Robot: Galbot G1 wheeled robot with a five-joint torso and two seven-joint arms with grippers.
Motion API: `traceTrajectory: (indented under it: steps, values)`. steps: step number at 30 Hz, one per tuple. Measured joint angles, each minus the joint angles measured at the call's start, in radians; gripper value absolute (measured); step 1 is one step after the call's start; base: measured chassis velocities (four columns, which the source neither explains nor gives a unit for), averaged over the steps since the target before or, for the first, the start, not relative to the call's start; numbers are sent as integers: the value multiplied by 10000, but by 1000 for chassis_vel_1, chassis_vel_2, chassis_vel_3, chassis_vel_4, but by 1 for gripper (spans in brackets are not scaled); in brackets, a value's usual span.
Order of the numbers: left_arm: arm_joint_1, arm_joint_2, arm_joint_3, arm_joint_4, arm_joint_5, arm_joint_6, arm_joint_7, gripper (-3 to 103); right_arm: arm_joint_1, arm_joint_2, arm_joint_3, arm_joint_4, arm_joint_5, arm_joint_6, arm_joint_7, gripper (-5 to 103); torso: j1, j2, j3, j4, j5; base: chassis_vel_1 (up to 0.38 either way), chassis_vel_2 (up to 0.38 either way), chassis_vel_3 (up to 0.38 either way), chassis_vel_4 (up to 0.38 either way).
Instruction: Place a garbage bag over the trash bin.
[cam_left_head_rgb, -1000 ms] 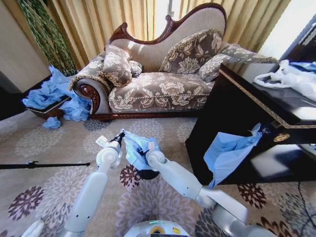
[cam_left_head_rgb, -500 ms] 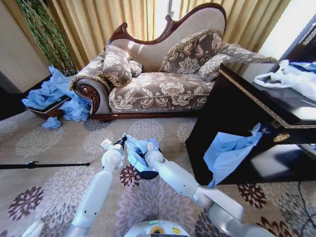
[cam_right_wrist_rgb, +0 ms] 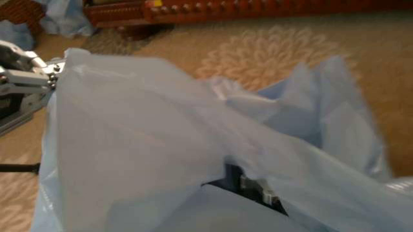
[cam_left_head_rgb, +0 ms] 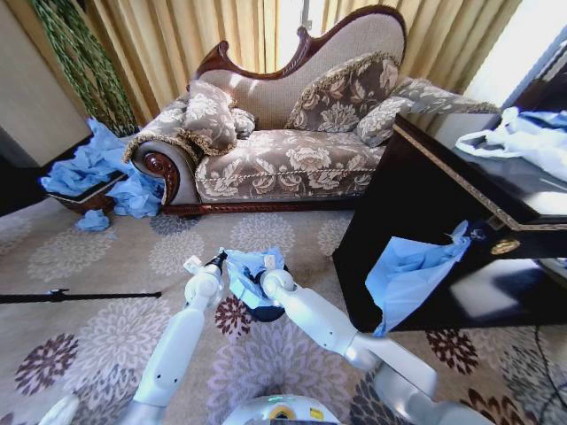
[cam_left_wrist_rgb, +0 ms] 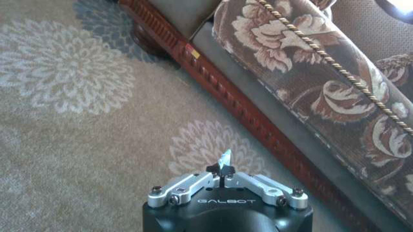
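The light-blue garbage bag hangs stretched between my two grippers just above the black trash bin, which stands on the carpet with most of it hidden by the bag. My left gripper is shut on the bag's edge. In the left wrist view a small tip of the garbage bag sticks out of that left gripper. My right gripper is slightly open at the opposite side. In the right wrist view the garbage bag drapes over the right gripper.
A patterned sofa stands behind the bin. A black cabinet at the right has another blue bag hanging on it and a white bag on top. At the far left a basket holds a blue heap, and a black rod lies nearby.
The left gripper has moved down with the bag, closer to the bin's mouth. The left gripper has shifted slightly right.
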Motion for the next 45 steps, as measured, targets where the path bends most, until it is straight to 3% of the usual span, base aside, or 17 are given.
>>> traceTrajectory:
  steps: [3,4,10,13,16,17,19,27,29,34,42,45]
  values:
    - [17,-15,0,-45,33,0,9,0,-92,-437,-181,859,240,-81,604,36,0,0,0,-2,0,0,0,0,0]
    - [17,-15,0,-45,33,0,9,0,-92,-437,-181,859,240,-81,604,36,0,0,0,-2,0,0,0,0,0]
    - [44,-18,17,-91,108,1,12,0,-169,-661,-285,1841,696,-107,1585,62,0,0,0,1,0,0,0,0,0]
    - [81,-16,21,-131,116,1,12,0,-182,-752,-347,2190,822,-119,1852,68,0,0,0,0,0,0,0,0,0]
    - [146,-1,17,-239,121,1,9,0,-186,-1026,-522,2892,956,-119,2395,84,0,2,0,1,1,0,0,0,0]
    - [146,-1,17,-239,121,1,9,0,-186,-1026,-522,2892,956,-119,2395,84,0,2,0,1,1,0,0,0,0]
    - [182,-6,13,-297,148,1,6,0,-148,-1244,-631,3120,906,-117,2413,95,0,2,0,-1,1,0,0,0,0]
    - [260,-40,13,-468,199,5,-33,0,41,-1212,-608,2945,180,-77,2033,100,0,2,-1,1,1,0,0,0,0]
    - [284,-38,13,-554,202,10,-38,0,135,-1109,-602,2546,-486,84,1570,100,0,2,0,0,-1,0,0,0,0]
    - [288,-25,34,-651,194,24,-38,0,198,-892,-567,1868,-1029,249,884,100,0,2,0,0,-1,0,0,0,0]
    - [238,-27,122,-683,175,47,18,0,-54,-705,-418,1419,-1236,276,321,103,1,2,0,0,-1,0,0,0,0]
    - [218,-27,140,-683,171,51,46,0,-190,-682,-361,1337,-1197,253,226,99,0,2,0,0,-1,0,0,0,0]
